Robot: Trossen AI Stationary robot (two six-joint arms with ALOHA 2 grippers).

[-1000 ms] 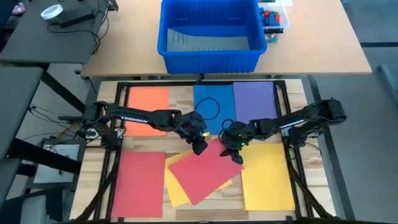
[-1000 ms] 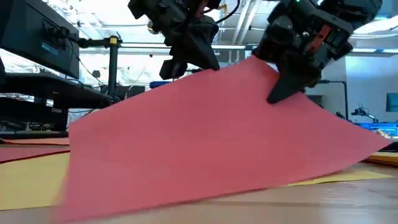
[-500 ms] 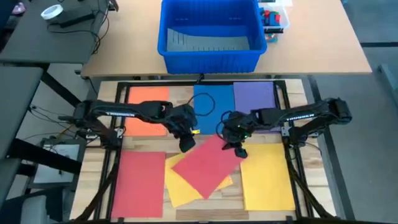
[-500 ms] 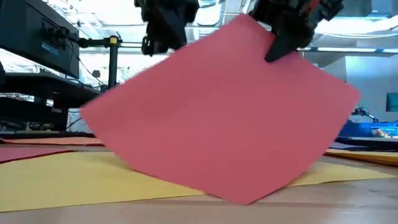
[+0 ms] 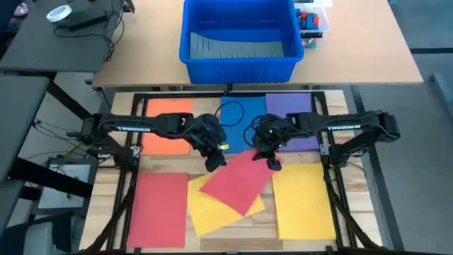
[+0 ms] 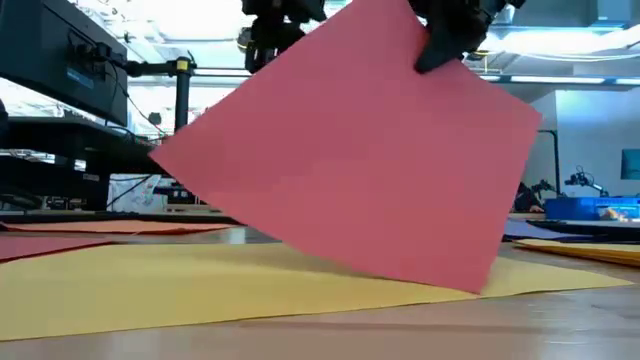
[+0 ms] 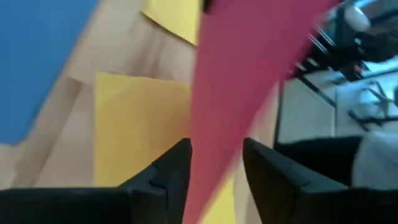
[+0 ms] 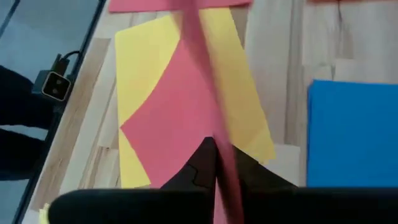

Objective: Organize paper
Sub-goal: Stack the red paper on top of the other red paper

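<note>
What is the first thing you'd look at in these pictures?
The big red sheet in the middle of the table, held up off a yellow sheet by the right arm alone. The right gripper pinches its top edge between its fingers. Around it lie orange, blue and purple sheets, with a blue bin behind.

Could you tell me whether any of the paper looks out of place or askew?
Yes. One red sheet is lifted at an angle, pinched by the right end effector. Beneath it, a yellow sheet lies crooked, unlike the squared sheets around it.
</note>
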